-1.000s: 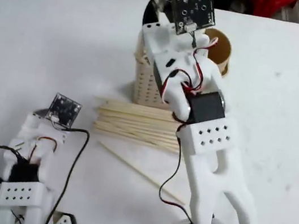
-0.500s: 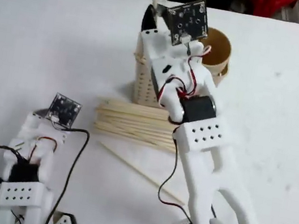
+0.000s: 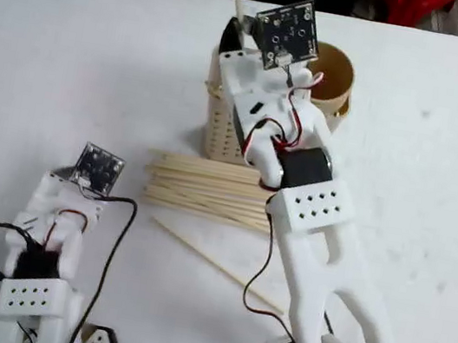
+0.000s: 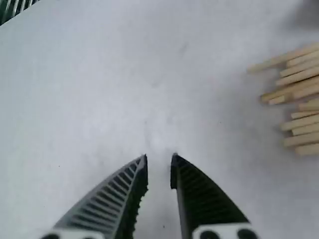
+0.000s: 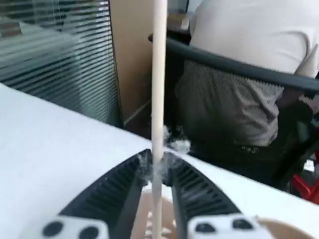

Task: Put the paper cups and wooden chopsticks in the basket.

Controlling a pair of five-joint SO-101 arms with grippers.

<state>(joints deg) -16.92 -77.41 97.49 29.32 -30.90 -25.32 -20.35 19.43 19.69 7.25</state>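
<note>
Lowering a wooden chopstick (image 5: pixel 159 74), upright and pinched in the right pincer (image 5: pixel 158 167), over the basket (image 3: pixel 218 130) at far centre of the bench (image 3: pixel 73 49). Shifted slightly nearer and lower than a second ago, uncovering more of the paper cup (image 3: pixel 334 70) in the right side of the basket. Probably close to release. Left pincer (image 4: pixel 158 164) slightly spread, unmoved at near left. Still to load: chopstick bundle (image 3: pixel 204 189), stray stick (image 3: pixel 214 261).

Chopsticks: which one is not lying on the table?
The chopstick clamped upright in the right end effector over the basket; the pile and the single loose stick lie flat on the table.
</note>
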